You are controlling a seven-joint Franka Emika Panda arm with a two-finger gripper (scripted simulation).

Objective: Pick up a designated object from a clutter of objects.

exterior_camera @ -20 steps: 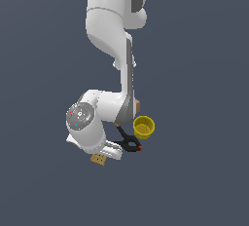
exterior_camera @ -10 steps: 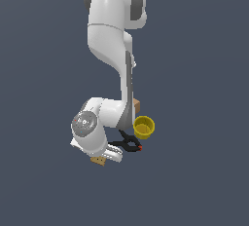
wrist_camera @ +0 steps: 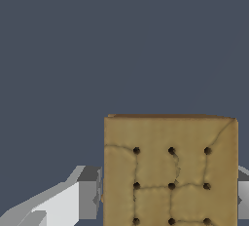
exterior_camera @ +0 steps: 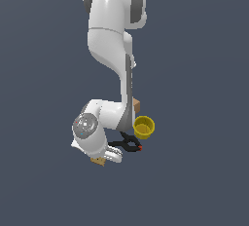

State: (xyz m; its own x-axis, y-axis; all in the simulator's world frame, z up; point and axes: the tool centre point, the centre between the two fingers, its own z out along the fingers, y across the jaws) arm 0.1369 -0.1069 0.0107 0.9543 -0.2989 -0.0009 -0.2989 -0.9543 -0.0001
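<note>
Down low, the arm has folded its wrist over the near-left edge of the clutter, and the gripper (wrist_camera: 170,198) sits astride the tan dotted tile (wrist_camera: 170,171). In the wrist view one grey finger (wrist_camera: 89,193) stands right against one side edge of the tile and a sliver of the other finger shows at the opposite edge, so the pincer looks narrowed onto it; whether the pads press or merely touch, I cannot tell. From the exterior view only a corner of the tile (exterior_camera: 99,161) peeps out beneath the hand, to the exterior view's left of the black clamp (exterior_camera: 127,144), with the yellow cup (exterior_camera: 144,127) farther right and the brown box (exterior_camera: 136,105) behind the forearm. The placement seems chosen to take the tile across its width, clear of the clamp close by. The tile is nearly square, so it has no real long axis; its dotted face looks up at the wrist camera and its edges run square to the fingers.
</note>
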